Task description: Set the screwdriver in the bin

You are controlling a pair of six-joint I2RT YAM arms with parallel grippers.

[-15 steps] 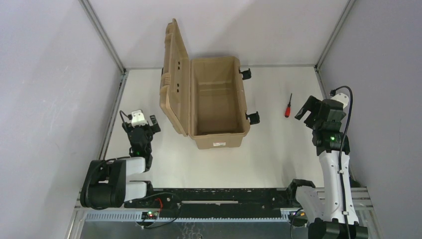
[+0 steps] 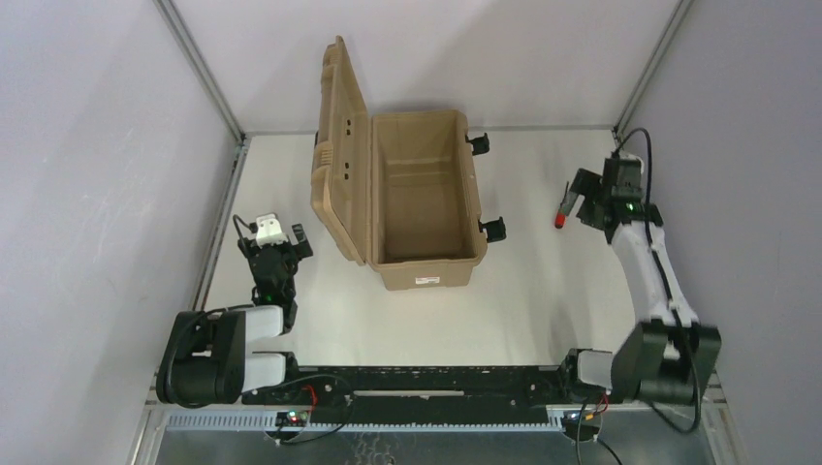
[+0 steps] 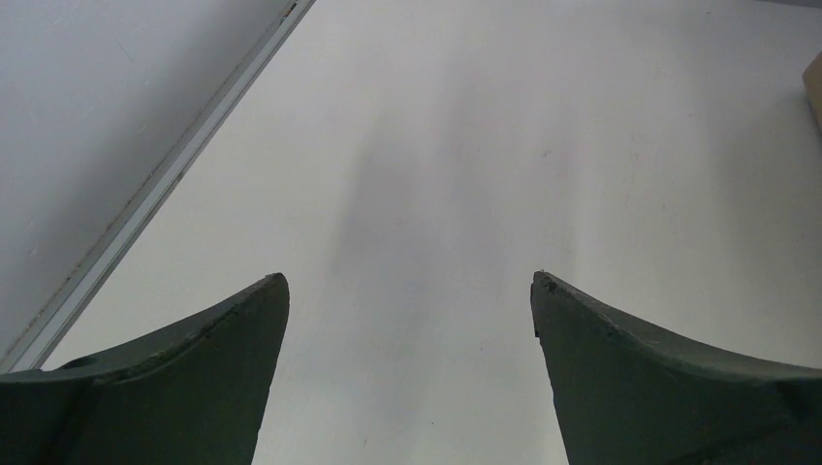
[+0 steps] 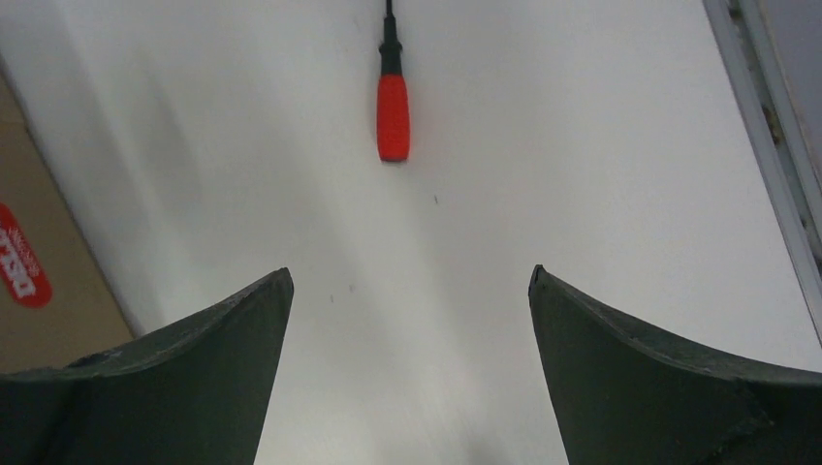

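Screwdriver (image 4: 393, 105) flat on the table (image 2: 543, 300), outside the bin (image 2: 426, 263); neither gripper has hold of anything.

Red handle and thin black shaft lie on the white surface to the right of the bin, well apart from its black latches (image 2: 492, 230). Right wrist view: handle end points toward the right gripper (image 4: 409, 279), shaft points away, tool sits ahead of the fingertips and roughly in line with the gap between them, not touching. Right gripper jaws spread wide, nothing between them. Bin stands with its ribbed lid (image 2: 339, 155) swung up on the left side, interior exposed, white label (image 2: 429, 281) on the near end. Left gripper (image 3: 409, 281) jaws also wide apart and empty, over bare table left of the bin.
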